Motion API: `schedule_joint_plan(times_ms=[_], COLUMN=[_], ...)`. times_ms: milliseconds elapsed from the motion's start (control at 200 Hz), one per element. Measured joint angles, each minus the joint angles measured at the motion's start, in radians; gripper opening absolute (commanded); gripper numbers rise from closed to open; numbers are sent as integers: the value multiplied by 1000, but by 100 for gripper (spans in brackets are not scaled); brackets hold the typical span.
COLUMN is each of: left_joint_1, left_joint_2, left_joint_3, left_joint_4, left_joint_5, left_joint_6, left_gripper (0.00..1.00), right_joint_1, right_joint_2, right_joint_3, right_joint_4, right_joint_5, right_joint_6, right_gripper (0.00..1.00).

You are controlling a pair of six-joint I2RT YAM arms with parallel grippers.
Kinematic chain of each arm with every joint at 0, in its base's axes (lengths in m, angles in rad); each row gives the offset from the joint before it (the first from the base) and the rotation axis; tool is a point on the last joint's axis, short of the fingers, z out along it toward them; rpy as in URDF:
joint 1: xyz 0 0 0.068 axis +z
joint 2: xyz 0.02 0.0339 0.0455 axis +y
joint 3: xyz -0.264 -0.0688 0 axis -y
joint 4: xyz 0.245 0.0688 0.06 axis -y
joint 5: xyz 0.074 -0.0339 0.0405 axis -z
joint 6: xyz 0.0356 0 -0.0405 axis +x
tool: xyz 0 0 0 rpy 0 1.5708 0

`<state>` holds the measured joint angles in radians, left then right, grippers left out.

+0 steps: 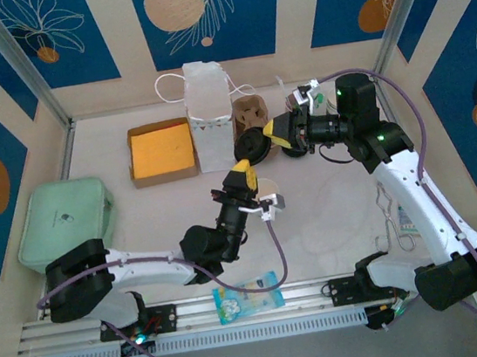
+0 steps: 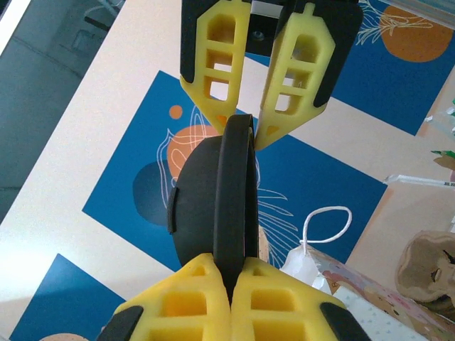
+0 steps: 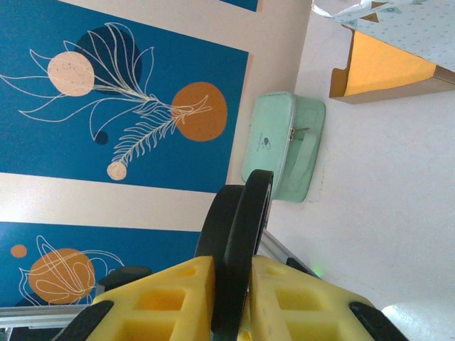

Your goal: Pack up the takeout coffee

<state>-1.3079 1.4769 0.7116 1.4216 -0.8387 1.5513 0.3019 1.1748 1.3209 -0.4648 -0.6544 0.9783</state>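
Lid [image 2: 234, 206] edge-on mid-frame: my L gripper [image 2: 231, 268] clamped on lower rim, R gripper [image 2: 245, 128] straddles upper rim, can't tell if gripping.

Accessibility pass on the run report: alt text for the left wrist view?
The left gripper clamps a round black lid edge-on, while the right gripper straddles its top edge. Behind: a blue patterned wall panel, a white bag and a brown pulp carrier.

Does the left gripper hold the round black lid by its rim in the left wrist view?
Yes, the left gripper clamps the rim of the round black lid between its yellow fingers.
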Motion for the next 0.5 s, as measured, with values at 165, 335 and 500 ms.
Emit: schedule_joint_plan(times_ms=[165, 335, 500], left_joint_1=[0, 0, 0], left_joint_2=[0, 0, 0], left_joint_3=[0, -3, -4], left_joint_4=[0, 0, 0], left_joint_5=[1, 1, 2], left_joint_6=[3, 3, 3], left_gripper=[0, 0, 13], right_joint_1=[0, 0, 0], right_joint_2=[0, -3, -8], right_joint_3=[2, 2, 2], right_joint_4=[-5, -4, -2], right_joint_5=[0, 0, -1], right_joint_6=[-6, -6, -5], right_gripper=[17, 11, 9])
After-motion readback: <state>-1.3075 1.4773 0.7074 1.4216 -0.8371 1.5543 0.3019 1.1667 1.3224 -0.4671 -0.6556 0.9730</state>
